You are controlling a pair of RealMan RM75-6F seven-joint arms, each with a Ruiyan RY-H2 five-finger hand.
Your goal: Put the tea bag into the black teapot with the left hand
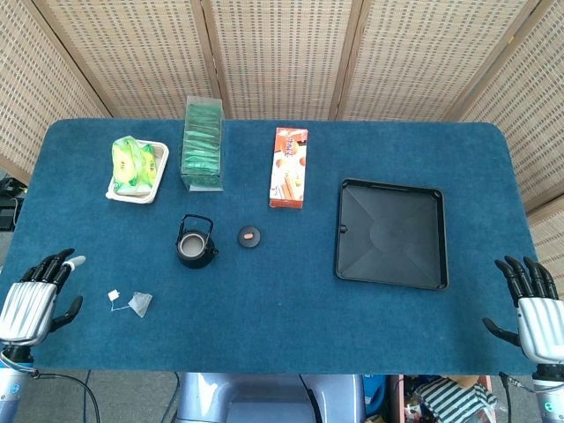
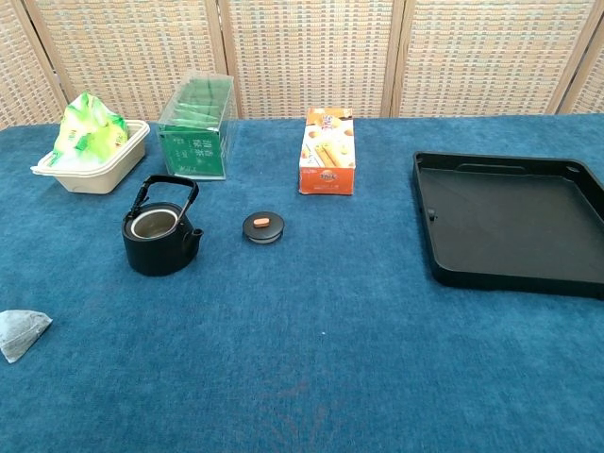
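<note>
Currently itemised, with places taken from the two hands.

Left hand (image 1: 31, 295): at the near left edge of the blue table (image 1: 264, 335), fingers spread and pointing up the table, nothing in it. Seen in the head view only.

Tea bag (image 1: 139, 303): flat on the cloth just to the right of the left hand, apart from it, with its string running to a small white tag (image 1: 115, 295) on the side nearer that hand. The chest view catches the bag at its left margin.

Black teapot (image 1: 195, 243): further up the table from the left hand and beyond the tea bag, upright, handle raised, mouth uncovered.

Teapot lid (image 1: 249, 236): just beside the teapot on the side away from the left hand, round and dark with an orange knob.

Right hand (image 1: 536, 310): at the near right edge, fingers apart, holding nothing.

Black tray (image 1: 390, 271): up the table from the right hand, toward the centre.

Far from both hands, in a row: white container of green packets (image 1: 135, 169), clear box of green sachets (image 1: 203, 143), orange carton (image 1: 289, 167).
</note>
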